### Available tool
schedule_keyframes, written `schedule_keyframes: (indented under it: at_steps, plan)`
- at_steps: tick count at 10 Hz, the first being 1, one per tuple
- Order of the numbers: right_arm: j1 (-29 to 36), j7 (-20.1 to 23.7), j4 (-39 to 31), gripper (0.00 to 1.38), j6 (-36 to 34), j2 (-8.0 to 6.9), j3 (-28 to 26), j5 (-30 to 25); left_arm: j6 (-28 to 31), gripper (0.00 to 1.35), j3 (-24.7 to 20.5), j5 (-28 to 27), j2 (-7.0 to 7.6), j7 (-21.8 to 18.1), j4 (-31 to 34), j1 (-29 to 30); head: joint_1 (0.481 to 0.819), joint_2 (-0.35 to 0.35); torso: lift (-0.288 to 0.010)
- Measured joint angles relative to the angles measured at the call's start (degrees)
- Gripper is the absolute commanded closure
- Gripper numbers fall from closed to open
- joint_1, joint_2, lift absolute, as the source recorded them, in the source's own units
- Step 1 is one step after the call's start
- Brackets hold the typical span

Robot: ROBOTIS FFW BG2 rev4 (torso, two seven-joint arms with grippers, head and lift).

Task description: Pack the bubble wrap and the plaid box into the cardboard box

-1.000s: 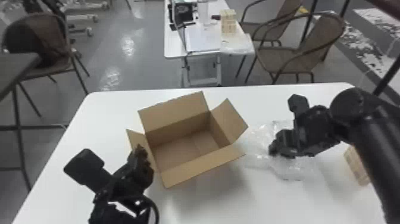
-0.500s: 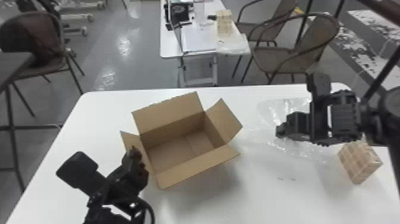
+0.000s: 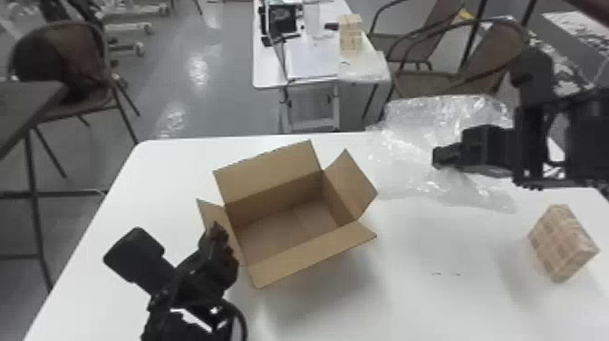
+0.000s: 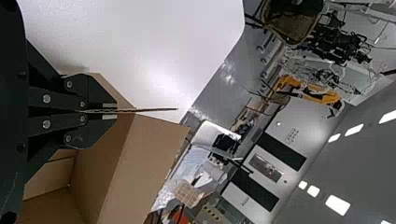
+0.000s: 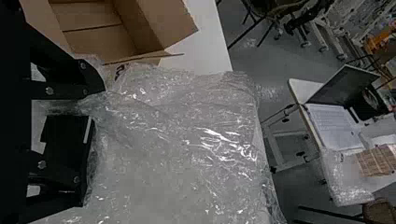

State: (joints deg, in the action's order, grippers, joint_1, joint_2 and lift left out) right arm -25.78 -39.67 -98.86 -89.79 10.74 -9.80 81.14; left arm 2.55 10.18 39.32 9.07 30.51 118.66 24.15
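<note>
Big white table (image 3: 430, 299) up front, took most of the head view. Behind it, a narrower white table (image 3: 267, 77) with an open laptop (image 5: 341, 88) and a small checked block (image 3: 350, 38) on it. Brown chairs (image 3: 480, 63) stood right of that one; a dark tabletop (image 3: 27, 104) sat at the left edge.

Open brown cardboard box (image 3: 290, 226) on the big table, interior bare, flaps spread. Its right flap (image 3: 351, 183) stood up between the opening and the wrap, so partly in the way; near flap (image 3: 312, 254) leaned outward.

Crinkled, clear plastic bubble wrap (image 3: 417, 172) was right of the box, outside it, upper part raised and spread loosely. Tan-and-brown plaid box (image 3: 562, 245) lay farther right on the table, nearer the camera than the wrap, well apart from the cardboard box.

Right gripper (image 3: 438, 156): grasping the bubble wrap. In its wrist view, right gripper (image 5: 93, 108) had plastic bunched between the fingers, fingers a bit apart around it.

Left gripper (image 3: 219, 233): at the box's left flap. Its wrist view showed left gripper (image 4: 112, 110) clenched, fingers pressed nearly together, pinching that thin cardboard flap edge-on.
</note>
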Motion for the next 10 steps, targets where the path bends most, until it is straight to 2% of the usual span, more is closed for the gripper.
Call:
schedule_keyframes:
  at_steps: [2, 5, 6, 8, 10]
  plan:
    - [-2.2, -1.2, -0.3, 1.22, -0.1, 1.08, 1.1, 6.2, 0.4, 1.22, 0.1, 0.0, 0.11, 0.0, 0.0, -0.4, 0.695, 0.104, -0.098]
    - [-6.9, -1.2, 4.3, 1.22, -0.1, 1.74, 7.6, 11.4, 1.1, 1.22, 0.3, 0.0, 0.37, 0.0, 0.0, -1.1, 0.695, 0.146, -0.098]
    - [-8.1, -1.2, 6.6, 1.22, -0.1, 1.29, 9.6, 12.5, 1.5, 1.22, 0.4, 0.0, 0.42, 0.0, 0.0, -1.5, 0.695, 0.162, -0.098]
    - [-9.8, 0.0, 10.5, 1.22, -0.1, -0.55, 13.6, 13.5, 2.1, 1.22, 0.6, 0.0, 0.30, 0.0, -0.1, -2.1, 0.695, 0.205, -0.098]
    - [-11.9, 1.8, 11.3, 1.22, -0.1, -1.77, 16.8, 13.6, 2.7, 1.22, 0.7, -0.1, 0.06, 0.0, -0.3, -2.5, 0.695, 0.238, -0.098]
